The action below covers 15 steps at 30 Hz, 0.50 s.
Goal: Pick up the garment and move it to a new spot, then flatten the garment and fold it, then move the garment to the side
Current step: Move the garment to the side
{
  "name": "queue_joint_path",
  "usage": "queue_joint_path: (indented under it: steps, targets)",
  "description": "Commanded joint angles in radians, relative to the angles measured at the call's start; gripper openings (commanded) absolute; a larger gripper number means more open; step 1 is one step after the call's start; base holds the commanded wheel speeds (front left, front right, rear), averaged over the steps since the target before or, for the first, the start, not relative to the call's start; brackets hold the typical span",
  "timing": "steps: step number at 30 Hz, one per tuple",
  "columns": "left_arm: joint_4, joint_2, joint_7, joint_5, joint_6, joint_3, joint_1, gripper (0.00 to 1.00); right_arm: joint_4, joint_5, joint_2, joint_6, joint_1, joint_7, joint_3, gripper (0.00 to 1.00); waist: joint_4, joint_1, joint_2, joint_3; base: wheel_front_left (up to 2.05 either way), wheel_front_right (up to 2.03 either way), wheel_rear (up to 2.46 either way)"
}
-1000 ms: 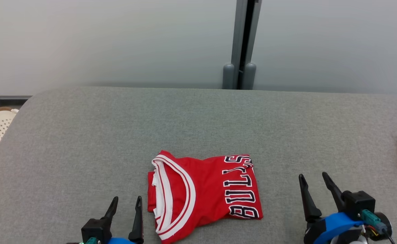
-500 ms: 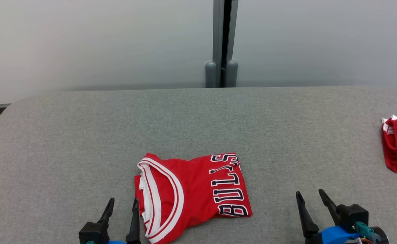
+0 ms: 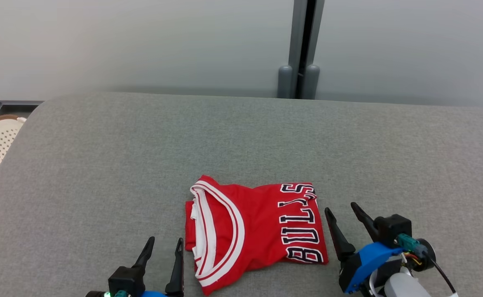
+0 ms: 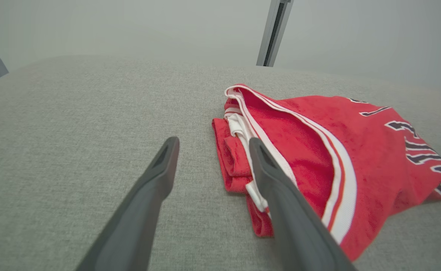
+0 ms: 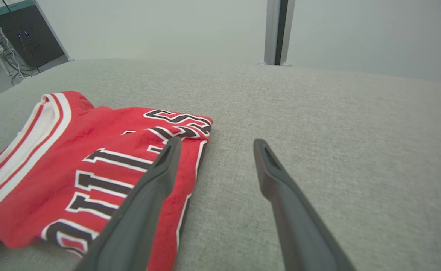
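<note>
Bulls jersey [image 3: 258,235] sits folded between the spread-fingered left gripper [image 3: 165,240] and right gripper [image 3: 341,207]; pinching only one layer could unfold it.

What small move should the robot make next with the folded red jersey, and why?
Probably ease both grippers inward onto the side edges of the jersey, then close. It lies folded on the grey table; the open left gripper flanks its collar edge, the open right gripper its lettered edge, neither holding anything, so only moving it aside seems left.
</note>
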Motion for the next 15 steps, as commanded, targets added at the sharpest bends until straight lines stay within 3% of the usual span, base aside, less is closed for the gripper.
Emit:
queue_joint_path:
  steps: [1, 8, 9, 10, 11, 12, 15]
  targets:
    - [0.002, 0.0, -0.003, -0.002, -0.005, -0.004, -0.02, 1.0, 0.029, 0.006, -0.002, 0.0, -0.039, -0.003, 0.011, 1.0, 0.022, -0.0001, -0.0001, 0.014, 0.0, 0.0, 0.0]
    - [0.017, 0.0, -0.003, -0.011, -0.018, -0.032, -0.043, 1.0, 0.255, 0.026, -0.002, 0.0, -0.125, 0.061, 0.072, 1.0, 0.089, -0.0001, -0.0001, 0.035, 0.0, 0.0, 0.0]
    - [0.017, 0.0, -0.003, -0.011, -0.018, -0.033, -0.043, 1.0, 0.285, 0.032, -0.002, 0.0, -0.129, 0.074, 0.081, 0.87, 0.095, -0.0001, -0.0001, 0.036, 0.0, 0.0, 0.0]
    - [0.018, 0.0, -0.003, -0.014, -0.017, -0.031, -0.04, 1.0, 0.315, 0.033, -0.002, 0.0, -0.126, 0.09, 0.088, 0.36, 0.1, -0.0001, -0.0001, 0.036, 0.0, 0.0, 0.0]
    - [0.018, 0.0, -0.003, -0.014, -0.017, -0.031, -0.04, 1.0, 0.315, 0.033, -0.002, 0.0, -0.126, 0.09, 0.088, 0.36, 0.1, -0.0001, -0.0001, 0.036, 0.0, 0.0, 0.0]
    - [0.018, 0.0, -0.003, -0.015, -0.017, -0.026, -0.032, 1.0, 0.367, 0.031, -0.002, 0.0, -0.116, 0.095, 0.083, 0.0, 0.103, -0.0001, -0.0001, 0.035, 0.0, 0.0, 0.0]
    - [0.019, 0.0, -0.003, -0.016, -0.016, -0.013, -0.017, 1.0, 0.429, 0.011, -0.008, -0.002, -0.116, 0.074, 0.053, 0.0, 0.091, -0.0001, -0.0001, 0.029, 0.0, 0.0, 0.0]
